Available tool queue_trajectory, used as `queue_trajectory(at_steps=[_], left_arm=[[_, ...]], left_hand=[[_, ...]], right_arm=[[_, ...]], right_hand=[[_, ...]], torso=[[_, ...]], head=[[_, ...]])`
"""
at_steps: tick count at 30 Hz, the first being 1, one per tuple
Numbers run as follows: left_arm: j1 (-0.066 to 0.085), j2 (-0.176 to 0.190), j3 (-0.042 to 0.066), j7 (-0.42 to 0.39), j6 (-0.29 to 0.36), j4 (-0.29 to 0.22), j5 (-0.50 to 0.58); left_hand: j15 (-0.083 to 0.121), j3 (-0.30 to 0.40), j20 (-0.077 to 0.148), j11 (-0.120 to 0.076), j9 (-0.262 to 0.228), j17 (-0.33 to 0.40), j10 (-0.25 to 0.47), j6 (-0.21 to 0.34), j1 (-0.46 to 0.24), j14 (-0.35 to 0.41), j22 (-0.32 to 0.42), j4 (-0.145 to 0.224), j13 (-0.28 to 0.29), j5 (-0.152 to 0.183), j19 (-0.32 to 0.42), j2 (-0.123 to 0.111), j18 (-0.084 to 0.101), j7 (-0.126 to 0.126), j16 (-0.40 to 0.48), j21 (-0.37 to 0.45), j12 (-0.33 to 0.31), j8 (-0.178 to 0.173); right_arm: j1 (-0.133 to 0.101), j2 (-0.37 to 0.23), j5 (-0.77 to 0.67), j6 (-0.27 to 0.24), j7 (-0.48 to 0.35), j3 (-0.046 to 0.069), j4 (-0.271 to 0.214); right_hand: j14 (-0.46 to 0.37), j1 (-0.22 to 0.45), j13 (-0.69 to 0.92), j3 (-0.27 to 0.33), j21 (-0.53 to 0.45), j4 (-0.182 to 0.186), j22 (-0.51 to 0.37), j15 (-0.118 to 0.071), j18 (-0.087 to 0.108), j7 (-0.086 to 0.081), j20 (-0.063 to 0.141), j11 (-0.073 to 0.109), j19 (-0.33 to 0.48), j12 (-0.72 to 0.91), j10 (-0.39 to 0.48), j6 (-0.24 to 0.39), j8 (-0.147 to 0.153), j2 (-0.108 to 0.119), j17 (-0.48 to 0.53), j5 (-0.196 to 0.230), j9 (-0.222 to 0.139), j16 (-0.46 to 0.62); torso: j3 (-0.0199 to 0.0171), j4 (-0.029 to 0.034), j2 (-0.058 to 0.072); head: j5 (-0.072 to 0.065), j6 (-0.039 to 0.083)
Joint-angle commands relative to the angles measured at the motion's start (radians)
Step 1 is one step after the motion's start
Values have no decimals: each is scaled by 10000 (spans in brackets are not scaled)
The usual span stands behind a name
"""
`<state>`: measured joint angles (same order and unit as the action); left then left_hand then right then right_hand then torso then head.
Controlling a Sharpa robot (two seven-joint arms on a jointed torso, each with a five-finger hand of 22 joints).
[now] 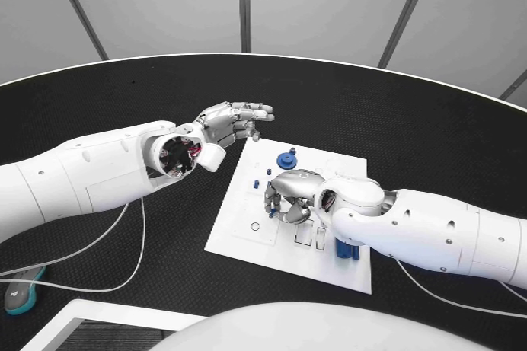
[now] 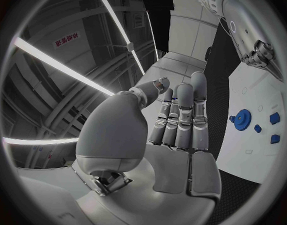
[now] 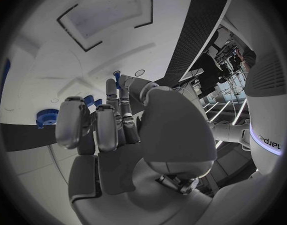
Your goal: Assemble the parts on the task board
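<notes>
The white task board [image 1: 247, 214] lies in the middle of the black table [image 1: 417, 122], with a blue gear [image 1: 289, 158] near its far edge, small blue parts [image 1: 256, 183] beside it and more blue pieces [image 1: 347, 250] near its closer edge. The right hand [image 1: 295, 191] hangs over the board's middle, pinching a small blue peg [image 3: 117, 78] between its fingertips. The left hand [image 1: 233, 121] is off the board's far left corner, holding nothing, its fingers [image 2: 183, 116] straight and side by side.

The right robot hand [image 3: 118, 130] pinches a small blue part [image 3: 117, 76] above the task board [image 3: 68, 60].
</notes>
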<state>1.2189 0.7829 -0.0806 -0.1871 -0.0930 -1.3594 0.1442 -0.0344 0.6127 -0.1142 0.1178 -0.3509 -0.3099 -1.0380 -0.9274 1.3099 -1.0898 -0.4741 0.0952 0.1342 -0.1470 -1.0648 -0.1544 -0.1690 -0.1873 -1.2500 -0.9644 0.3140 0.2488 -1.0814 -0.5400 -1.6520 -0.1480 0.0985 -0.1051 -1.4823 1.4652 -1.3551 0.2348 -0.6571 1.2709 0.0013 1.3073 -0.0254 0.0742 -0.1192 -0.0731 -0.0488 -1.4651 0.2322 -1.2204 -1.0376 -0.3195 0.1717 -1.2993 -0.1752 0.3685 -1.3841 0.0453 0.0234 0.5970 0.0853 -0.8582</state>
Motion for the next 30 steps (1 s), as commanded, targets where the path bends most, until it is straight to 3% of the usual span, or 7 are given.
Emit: queue_trajectory(at_steps=[1, 22, 30], left_arm=[[0, 2, 0, 2, -2, 0, 0], [1, 4, 0, 20, -13, -5, 0], [1, 5, 0, 32, -16, -3, 0]], left_hand=[[-1, -79, -36, -3, 17, 10, 44, 38, 67, 81, 9, 3, -14, -47, 62, -9, -162, 0, 60, 40, 40, -31], [-11, -108, -46, 6, 25, 15, 63, 56, 61, 95, 20, -16, -18, -48, 71, -6, -162, -8, 67, 58, 46, -38], [-11, -108, -46, 6, 25, 15, 63, 56, 61, 95, 20, -16, -18, -48, 71, -6, -162, -8, 67, 58, 46, -38]], right_arm=[[3, 2, 0, 24, 2, -5, 2], [31, 104, -1, 59, 140, -23, 128], [142, 191, -1, 138, 138, -25, 181]], right_hand=[[550, 64, -10, 10, 33, -51, 733, -57, -120, -68, 76, -8, -288, -33, -48, -24, -42, -61, -6, -57, 11, 12], [550, 85, -11, 10, 24, -53, 732, -54, -118, -69, 73, -10, -281, -46, -51, -19, -43, -83, -4, -56, 19, 11], [550, 85, -11, 10, 24, -53, 732, -54, -118, -69, 73, -10, -281, -46, -51, -19, -43, -83, -4, -56, 19, 11]], torso=[[4, 1, -2], [1, 11, 6], [-4, 22, 7]], head=[[-2, -20], [-4, -57], [6, -76]])
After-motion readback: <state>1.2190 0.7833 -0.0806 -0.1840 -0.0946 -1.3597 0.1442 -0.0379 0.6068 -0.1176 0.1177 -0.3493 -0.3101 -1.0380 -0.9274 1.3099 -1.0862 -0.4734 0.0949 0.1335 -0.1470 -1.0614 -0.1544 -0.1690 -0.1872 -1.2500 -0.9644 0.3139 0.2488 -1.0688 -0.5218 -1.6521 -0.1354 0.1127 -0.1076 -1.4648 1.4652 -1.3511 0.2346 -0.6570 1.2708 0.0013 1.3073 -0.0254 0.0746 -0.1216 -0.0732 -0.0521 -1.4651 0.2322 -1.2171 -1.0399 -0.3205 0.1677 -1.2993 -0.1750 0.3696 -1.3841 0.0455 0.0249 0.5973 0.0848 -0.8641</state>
